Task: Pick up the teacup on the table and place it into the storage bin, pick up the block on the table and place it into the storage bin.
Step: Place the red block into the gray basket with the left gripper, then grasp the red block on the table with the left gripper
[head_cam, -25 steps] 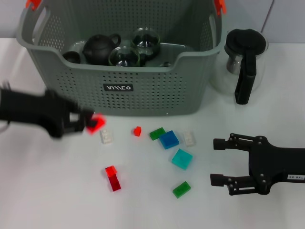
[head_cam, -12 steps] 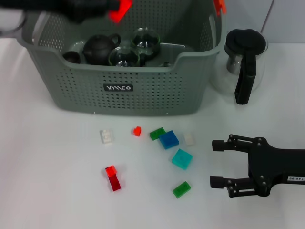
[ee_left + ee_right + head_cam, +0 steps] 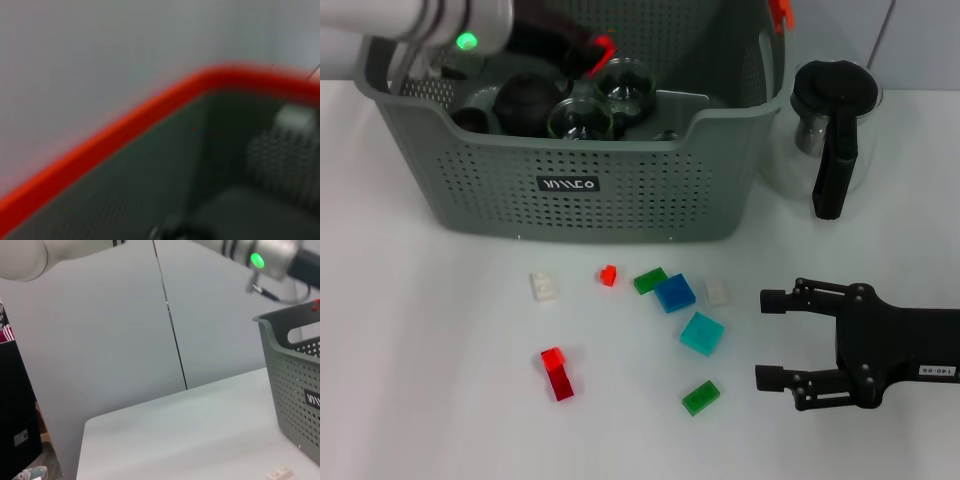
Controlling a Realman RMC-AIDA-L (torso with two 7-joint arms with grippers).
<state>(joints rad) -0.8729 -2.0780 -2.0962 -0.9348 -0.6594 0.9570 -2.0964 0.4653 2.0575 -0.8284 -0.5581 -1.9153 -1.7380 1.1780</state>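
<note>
Left pincer (image 3: pixel 592 52) hovers over the middle of the storage bin (image 3: pixel 620 190), clamped on a red block (image 3: pixel 603 50); dropped, it could strike the glass teacups (image 3: pixel 582 118).

Left wrist view shows the bin's wall.

Right pincer (image 3: pixel 775 338), prongs apart, idles above the near-right tabletop (image 3: pixel 440 380), well apart from the loose blocks.

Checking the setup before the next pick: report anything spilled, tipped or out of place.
Nothing stands out. The blocks lie scattered loose on the table, as expected. The kettle stands upright beside the bin. The left tool is over the bin; the right tool is open over the table.
</note>
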